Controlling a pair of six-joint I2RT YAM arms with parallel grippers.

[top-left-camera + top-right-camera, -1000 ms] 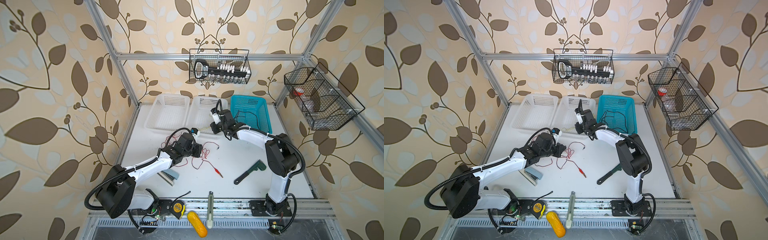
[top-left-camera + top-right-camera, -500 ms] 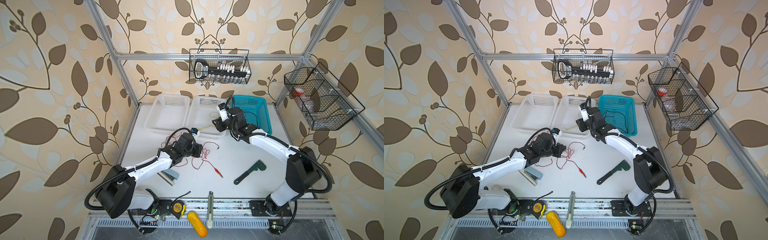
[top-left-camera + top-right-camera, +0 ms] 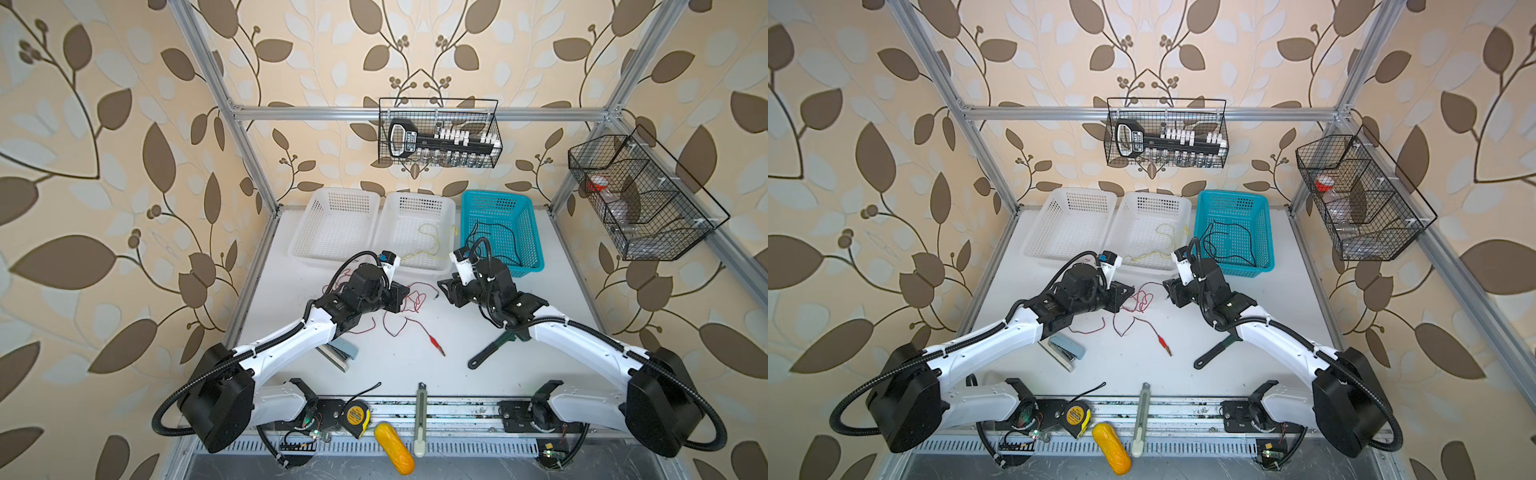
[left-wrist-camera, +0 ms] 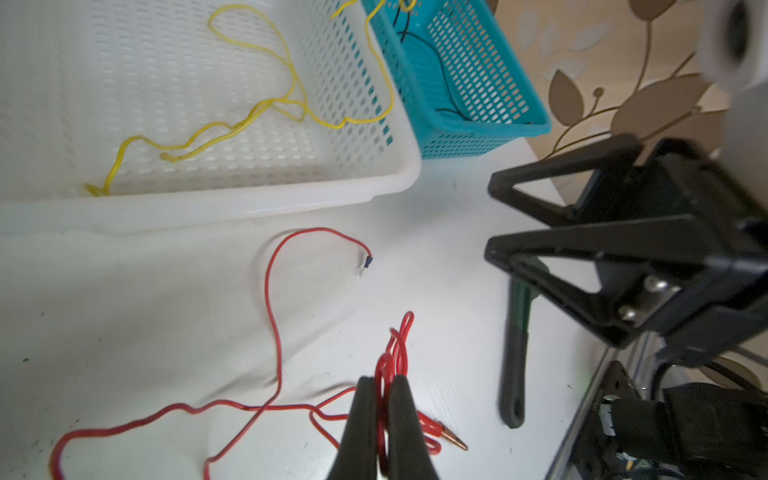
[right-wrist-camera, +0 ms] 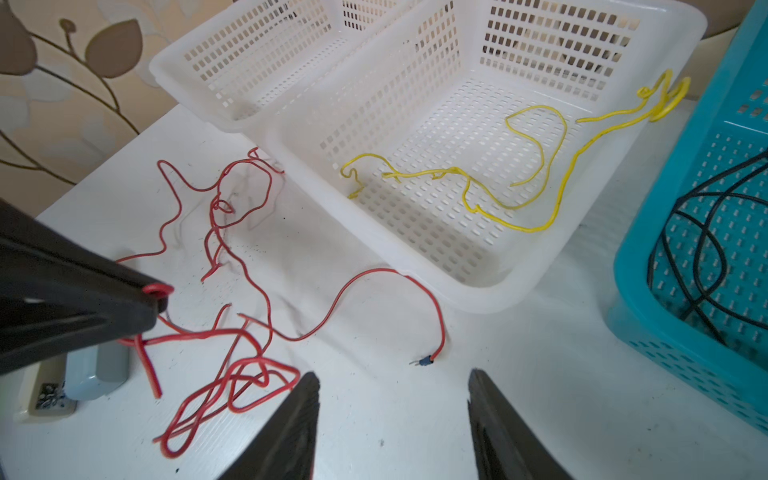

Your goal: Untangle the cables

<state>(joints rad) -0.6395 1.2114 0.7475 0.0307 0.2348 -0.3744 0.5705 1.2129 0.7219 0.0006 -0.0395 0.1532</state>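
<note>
Just off the right gripper (image 5: 392, 374), toward nine o'clock in a top view, lies a loose cable tip (image 5: 424, 362). Its jaws stand wide and empty. The left gripper (image 4: 383, 380) is pinched tight on the red cables (image 4: 272, 316).

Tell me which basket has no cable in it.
The left white basket: it is bare inside. The middle white basket holds the yellow cable, and the teal basket holds the black cable.
</note>
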